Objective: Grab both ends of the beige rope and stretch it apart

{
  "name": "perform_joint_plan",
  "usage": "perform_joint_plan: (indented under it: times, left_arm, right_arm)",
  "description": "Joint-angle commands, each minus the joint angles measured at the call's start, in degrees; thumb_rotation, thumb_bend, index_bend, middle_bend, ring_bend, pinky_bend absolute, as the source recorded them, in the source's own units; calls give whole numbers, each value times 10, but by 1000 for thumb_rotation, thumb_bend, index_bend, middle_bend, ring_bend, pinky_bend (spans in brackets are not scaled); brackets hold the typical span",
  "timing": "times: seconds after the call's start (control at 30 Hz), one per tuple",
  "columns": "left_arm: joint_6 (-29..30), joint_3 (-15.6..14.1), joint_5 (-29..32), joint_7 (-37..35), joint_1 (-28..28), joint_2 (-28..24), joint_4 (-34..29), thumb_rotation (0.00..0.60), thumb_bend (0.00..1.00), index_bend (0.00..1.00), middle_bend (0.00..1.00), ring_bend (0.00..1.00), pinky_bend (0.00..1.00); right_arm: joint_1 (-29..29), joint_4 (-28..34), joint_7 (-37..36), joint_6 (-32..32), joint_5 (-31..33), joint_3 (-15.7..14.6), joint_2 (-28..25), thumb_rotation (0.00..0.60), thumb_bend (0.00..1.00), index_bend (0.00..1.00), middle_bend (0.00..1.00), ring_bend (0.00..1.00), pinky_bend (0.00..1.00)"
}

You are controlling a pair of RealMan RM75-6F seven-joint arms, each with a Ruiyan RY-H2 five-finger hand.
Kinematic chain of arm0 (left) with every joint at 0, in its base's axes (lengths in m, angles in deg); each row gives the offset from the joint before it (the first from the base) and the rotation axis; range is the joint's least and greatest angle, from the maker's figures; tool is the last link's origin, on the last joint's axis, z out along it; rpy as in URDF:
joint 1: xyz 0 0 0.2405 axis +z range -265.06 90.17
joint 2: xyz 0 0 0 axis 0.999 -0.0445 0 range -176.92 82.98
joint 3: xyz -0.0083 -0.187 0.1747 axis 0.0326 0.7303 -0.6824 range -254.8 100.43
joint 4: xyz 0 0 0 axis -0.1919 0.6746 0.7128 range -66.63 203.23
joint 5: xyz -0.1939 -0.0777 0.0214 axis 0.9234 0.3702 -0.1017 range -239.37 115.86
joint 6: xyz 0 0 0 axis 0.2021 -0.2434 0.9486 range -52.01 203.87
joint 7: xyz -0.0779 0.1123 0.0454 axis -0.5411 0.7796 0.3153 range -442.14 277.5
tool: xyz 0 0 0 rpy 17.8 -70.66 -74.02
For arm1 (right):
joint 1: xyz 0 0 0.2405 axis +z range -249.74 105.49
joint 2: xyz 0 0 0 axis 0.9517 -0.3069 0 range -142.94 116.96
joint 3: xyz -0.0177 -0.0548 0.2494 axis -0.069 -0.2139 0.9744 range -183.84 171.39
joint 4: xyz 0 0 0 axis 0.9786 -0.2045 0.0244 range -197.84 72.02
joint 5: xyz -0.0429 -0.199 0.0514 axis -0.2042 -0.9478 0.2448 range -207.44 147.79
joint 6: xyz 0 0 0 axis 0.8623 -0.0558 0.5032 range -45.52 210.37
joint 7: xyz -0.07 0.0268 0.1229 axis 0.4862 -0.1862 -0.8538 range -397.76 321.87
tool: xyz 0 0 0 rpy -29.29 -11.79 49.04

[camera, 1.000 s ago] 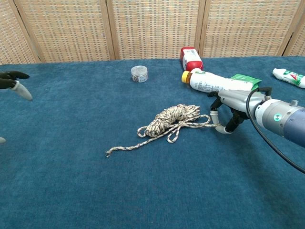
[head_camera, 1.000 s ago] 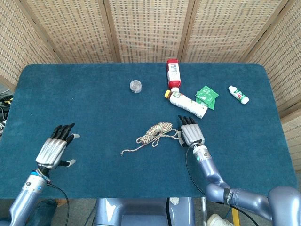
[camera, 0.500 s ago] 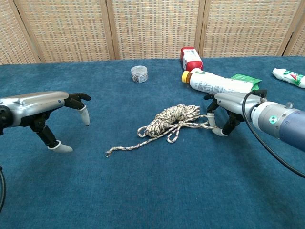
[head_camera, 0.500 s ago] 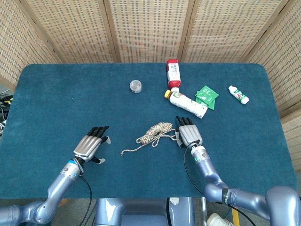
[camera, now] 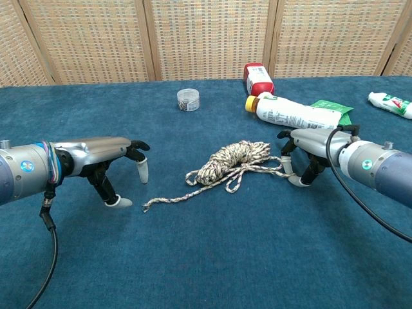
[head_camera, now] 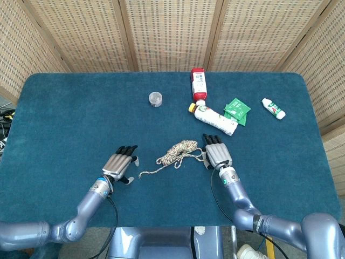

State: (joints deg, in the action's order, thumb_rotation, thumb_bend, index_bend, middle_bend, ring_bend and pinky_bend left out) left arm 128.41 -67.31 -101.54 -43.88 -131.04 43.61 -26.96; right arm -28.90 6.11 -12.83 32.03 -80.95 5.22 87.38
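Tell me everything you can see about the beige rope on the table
The beige rope is a braided cord, speckled beige with darker flecks. Most of it lies bundled in a loose coil on the blue table. One loose end trails out toward the left hand, which has not touched it. Loops on the other side reach the right hand, whose fingers sit right at the strand; a grip isn't clear.

Obscured items, both views

I cannot tell whether my right hand (camera: 302, 154) touches the beige rope (camera: 233, 162); bottle labels are too small to read.
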Motion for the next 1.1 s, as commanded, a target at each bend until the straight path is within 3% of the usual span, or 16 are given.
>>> perform_joint_plan:
  times: [0.03,0.4,1.1]
  left_arm:
    - [-2,-3,26,11,-21,22,19,600,302,395,0,0,0]
    - [6,-16,65,19,-56,50,44,600,316,418,0,0,0]
    - [28,-28,75,4,-69,66,59,600,386,486,0,0,0]
  right_arm:
    - [1,-5,-4,4,-1,0,3,600,489,696,19,0,0]
    - [1,-24,-13,12,-6,-3,14,600,488,696,19,0,0]
    - [-1,-28,-16,14,-8,-3,16,600,489,698,21,0,0]
